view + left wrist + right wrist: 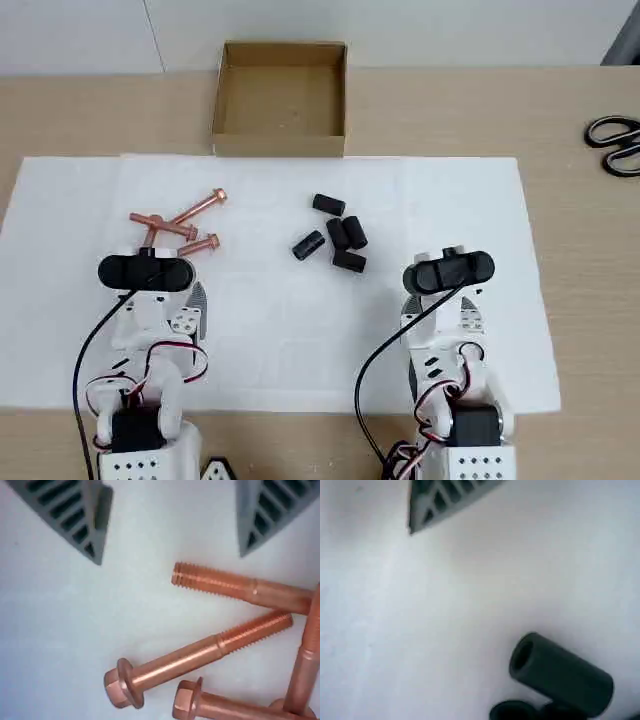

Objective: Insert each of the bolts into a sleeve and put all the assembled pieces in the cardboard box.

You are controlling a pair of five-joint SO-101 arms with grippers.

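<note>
Copper-coloured threaded bolts (178, 226) with flanged hex heads are lying crossed on the white sheet (270, 340), with the left gripper (170, 557) hanging released over them. Short black tube sleeves (335, 238) are lying clustered mid-sheet near the right gripper (447, 290), whose grip I cannot tell, and the cardboard box (280, 146) is sitting beyond the sheet

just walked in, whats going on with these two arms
Two robot arms are set to fit copper bolts into black sleeves and box them, but nothing is assembled yet. The left end effector hangs open just above the pile of bolts, holding nothing. The right arm sits beside the loose sleeves. The cardboard box at the far side of the table is empty.
</note>
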